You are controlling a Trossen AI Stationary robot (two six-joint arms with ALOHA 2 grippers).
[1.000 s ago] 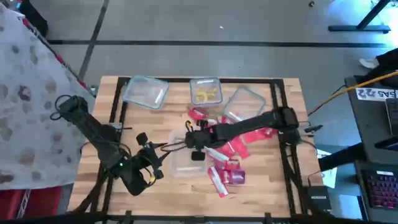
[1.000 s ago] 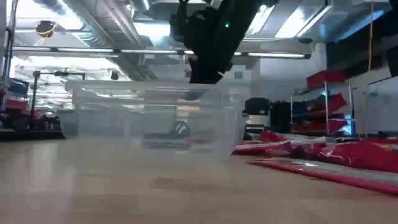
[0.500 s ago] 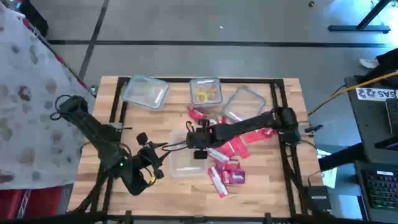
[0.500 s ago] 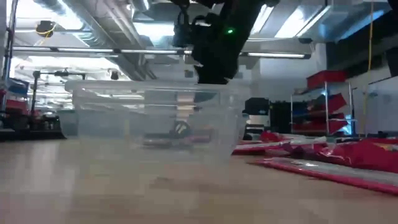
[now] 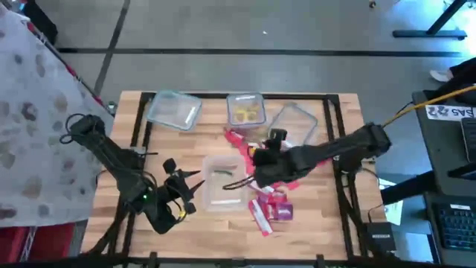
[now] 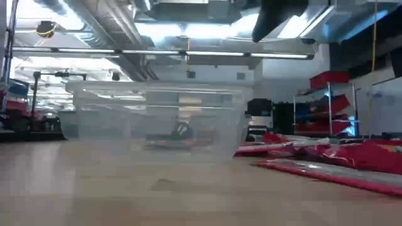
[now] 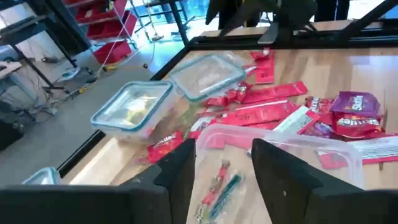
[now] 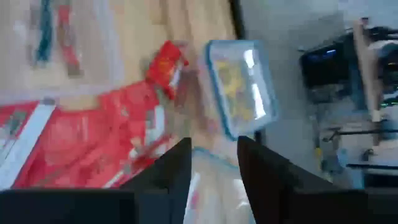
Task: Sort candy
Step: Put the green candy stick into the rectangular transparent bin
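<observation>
1. High view shows the candy [image 5: 279, 175] heaped on the table [image 5: 134, 201] just right of the open clear tub [image 5: 223, 186], with my right gripper [image 5: 260, 156] hovering over the pile's left part and my left gripper [image 5: 182, 190] waiting just left of that tub.
2. Both sets of jaws stand spread and hold nothing; each wrist view shows a clear gap between my fingers.
3. Most of the candy is flat red rectangular packets, overlapping in a loose heap. A magenta-purple packet [image 7: 351, 118] lies at the heap's near side, and a few thin stick-like pieces [image 7: 221, 183] already lie in the open tub.
4. Yellow pieces sit in the lidded tub [image 5: 245, 109] at the far edge, between two other lidded tubs [image 5: 175, 109] and [image 5: 291, 123].
5. I judge the packets light, thin and crinkly, with slick wrappers that may slide over each other or come up two at once.
6. My best hold would be across the short width of a packet whose edge overhangs the heap, pinching at the sealed end, not flat on the face.
</observation>
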